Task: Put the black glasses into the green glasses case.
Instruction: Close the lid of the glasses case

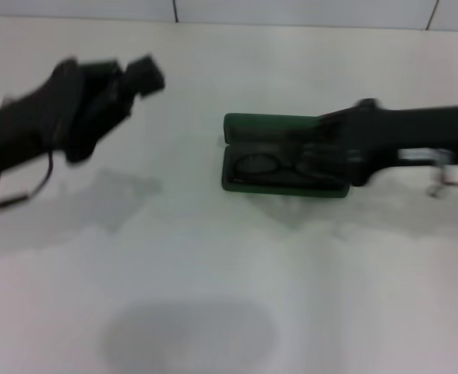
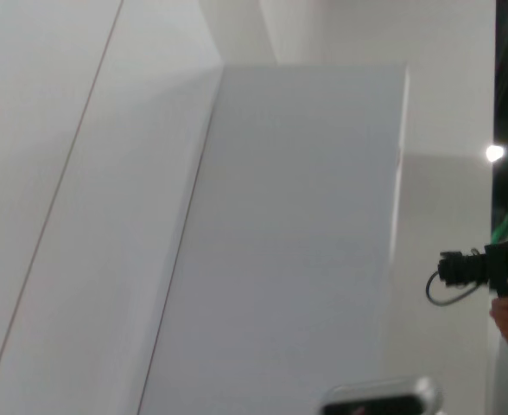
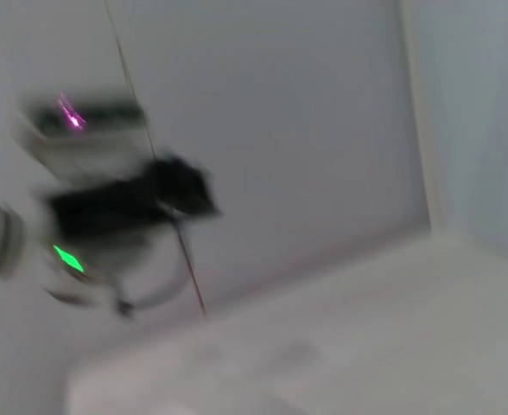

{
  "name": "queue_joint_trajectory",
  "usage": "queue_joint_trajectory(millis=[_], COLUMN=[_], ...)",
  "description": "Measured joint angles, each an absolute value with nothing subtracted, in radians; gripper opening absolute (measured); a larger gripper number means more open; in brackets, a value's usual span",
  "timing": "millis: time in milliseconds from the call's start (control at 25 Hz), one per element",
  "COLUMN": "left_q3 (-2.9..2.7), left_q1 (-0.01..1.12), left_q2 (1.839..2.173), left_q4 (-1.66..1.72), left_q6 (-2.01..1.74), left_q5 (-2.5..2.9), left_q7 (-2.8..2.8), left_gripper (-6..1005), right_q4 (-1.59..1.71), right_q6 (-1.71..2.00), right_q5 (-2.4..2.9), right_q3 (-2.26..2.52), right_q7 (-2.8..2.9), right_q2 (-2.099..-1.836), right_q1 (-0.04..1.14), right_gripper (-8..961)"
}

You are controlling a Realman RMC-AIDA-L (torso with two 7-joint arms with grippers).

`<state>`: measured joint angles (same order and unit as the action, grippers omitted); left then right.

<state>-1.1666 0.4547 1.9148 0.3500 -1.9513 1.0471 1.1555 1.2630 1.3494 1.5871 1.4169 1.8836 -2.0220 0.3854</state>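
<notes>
On the white table (image 1: 213, 273) we see the glasses (image 1: 280, 166) lying inside the open case (image 1: 248, 125), long axis left-right, the right gripper (image 1: 334, 152) over its right end, jaws unreadable, the left gripper (image 1: 139, 78) well left, likewise unreadable.

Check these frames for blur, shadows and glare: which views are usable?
Head view: soft overall, both arms smeared, yet the black glasses read inside the open green glasses case; faint grey shadows on the table. Left wrist view: fairly sharp, shows walls, one bright light spot, a black camera with its cable at the right edge and a grey part at the bottom. Right wrist view: heavily motion-blurred; the left gripper is a dark smear.
</notes>
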Motion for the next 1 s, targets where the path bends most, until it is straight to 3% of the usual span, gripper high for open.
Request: queue_joint_trajectory(millis=[280, 400, 560, 840, 1000], left_q3=[-1.124, -1.042, -1.005, -1.005, -1.017], left_q1=[0.517, 0.599, 0.717, 0.852, 0.881], left_q2=[1.831, 1.831, 1.875, 2.033, 2.086], left_q4=[0.615, 0.650, 0.654, 0.639, 0.623], left_q6=[-1.774, -1.719, -1.626, -1.323, -1.205], left_q5=[1.204, 1.351, 1.543, 1.926, 2.018], left_q7=[1.477, 1.582, 1.597, 1.585, 1.586], left_gripper=[63, 114, 158, 224, 221], right_q4=[0.830, 0.661, 0.551, 0.456, 0.445], right_q6=[1.770, 1.910, 1.997, 1.988, 1.943], right_q5=[1.415, 1.424, 1.424, 1.425, 1.429], right_q3=[1.084, 0.946, 0.824, 0.808, 0.813], right_q7=[1.465, 1.370, 1.275, 1.239, 1.237], right_q2=[-2.003, -1.977, -1.977, -1.980, -1.981], right_q1=[0.291, 0.262, 0.213, 0.214, 0.229], right_gripper=[202, 202, 202, 203, 205])
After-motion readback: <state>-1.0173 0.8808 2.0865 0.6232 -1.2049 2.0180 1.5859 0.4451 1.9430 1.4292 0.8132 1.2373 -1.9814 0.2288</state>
